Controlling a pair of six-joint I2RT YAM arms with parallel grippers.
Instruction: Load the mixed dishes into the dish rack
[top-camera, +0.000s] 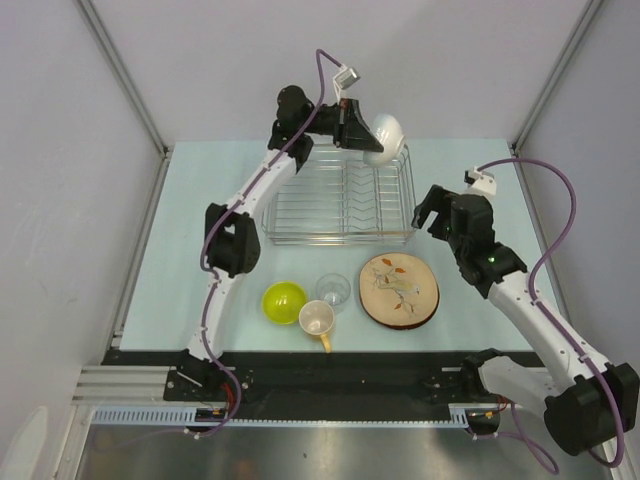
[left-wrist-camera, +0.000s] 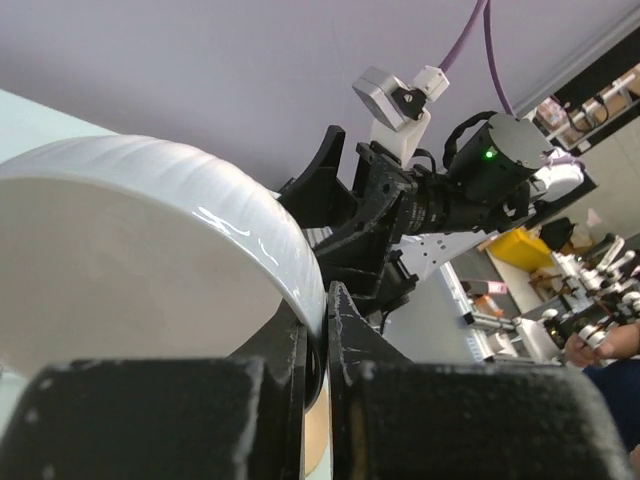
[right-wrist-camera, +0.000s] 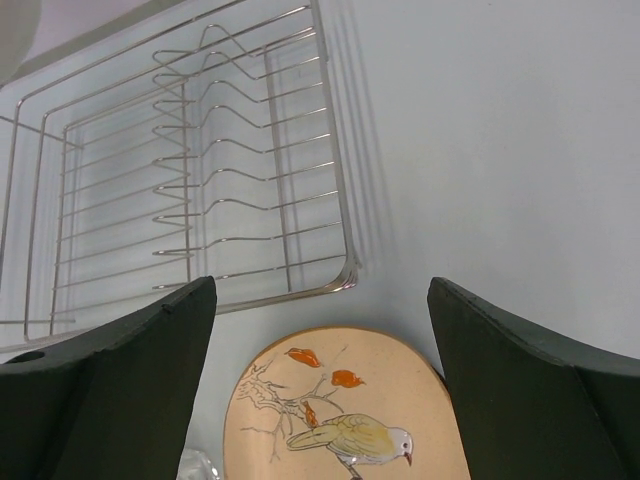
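The white bowl (top-camera: 386, 133) is held by the left gripper (top-camera: 362, 130) over the far right corner of the dish rack (top-camera: 340, 200). It is tipped so that its rounded outside is turned to the top camera, and whether it touches the wires cannot be told. In the left wrist view the jaws are seen closed narrowly on the bowl's wall, which is pinched at the rim between the black fingers (left-wrist-camera: 150, 420), the bowl (left-wrist-camera: 130, 270) filling the left of that picture. The right gripper (top-camera: 428, 215) is held just off the right side of the rack, apart from it. Its jaws are spread wide with nothing between them, as shown in the right wrist view, where the two dark fingers (right-wrist-camera: 110, 390) frame the rack's right wire edge (right-wrist-camera: 335, 180) and the far part of the round wooden plate (right-wrist-camera: 340, 410). That plate (top-camera: 398, 290), painted with a bird on a leafy twig, is laid flat on the pale table (top-camera: 200, 250) near the rack's right half; a dark rim is seen along its near edge, but what it belongs to cannot be told. To its left, the small clear glass (top-camera: 333, 290), the lime-green bowl (top-camera: 283, 300) and the yellow-orange mug (top-camera: 318, 320) are grouped close together, the mug nearest, with its handle turned to the near side.
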